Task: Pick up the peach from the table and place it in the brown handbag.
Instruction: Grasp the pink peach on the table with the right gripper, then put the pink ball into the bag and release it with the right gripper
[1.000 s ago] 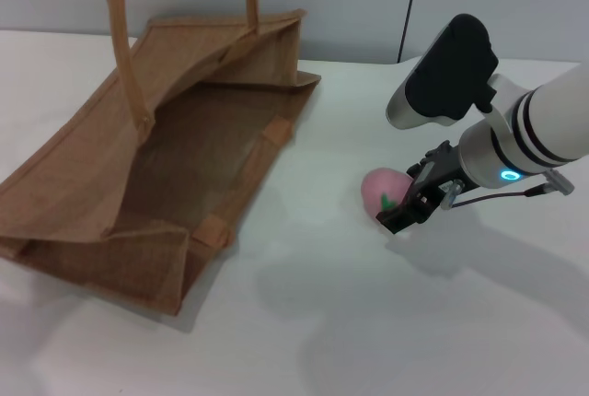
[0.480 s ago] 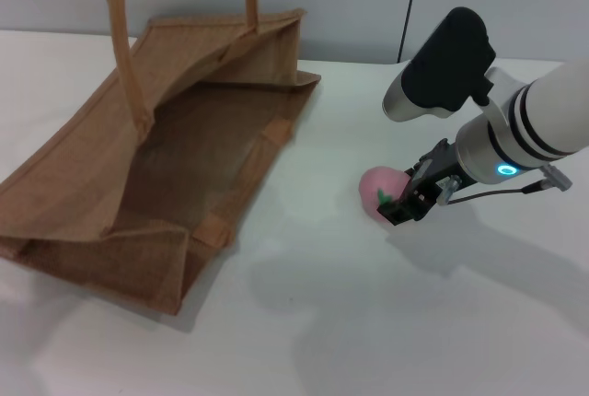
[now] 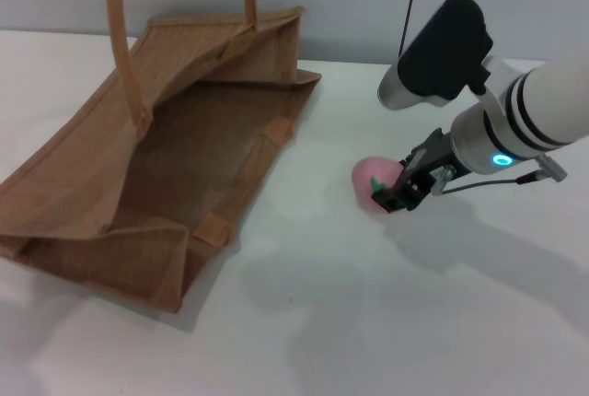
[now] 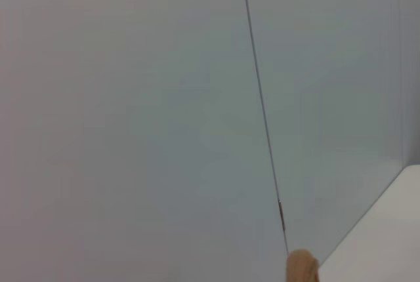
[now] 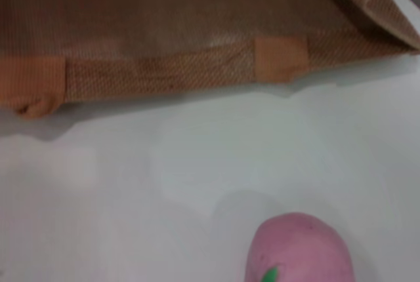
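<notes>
- Head view is the only one that shows the right gripper [image 3: 398,195] itself: its dark fingers reach down and pinch the peach [image 3: 375,178] from the side that is away from the brown handbag [image 3: 161,152].
- The jaws are pressed on the pink fruit, and most of its body sticks out of them toward the bag.
- The peach seems slightly above the table [image 3: 368,322], with a soft shadow under it, but I cannot tell if it touches the white top or not.
- Right wrist view shows no fingers, but it shows the fruit from close: the peach [image 5: 300,249] is smooth, pink and rounded like an egg, with a small green leaf mark on the end that is nearest to the jaws.
- Beyond the fruit, across a strip of bare table [image 5: 131,164], this view shows the woven wall of the brown handbag [image 5: 164,26] with two lighter tan patches on its rim.
- In the head view the bag stands open, well apart from the jaws, and the two straps of one stiff tan handle rise up.
- Left wrist view shows only a pale wall [image 4: 131,98], a corner of the table [image 4: 387,236] and a tan handle tip [image 4: 302,267]; the left gripper appears in no view.
</notes>
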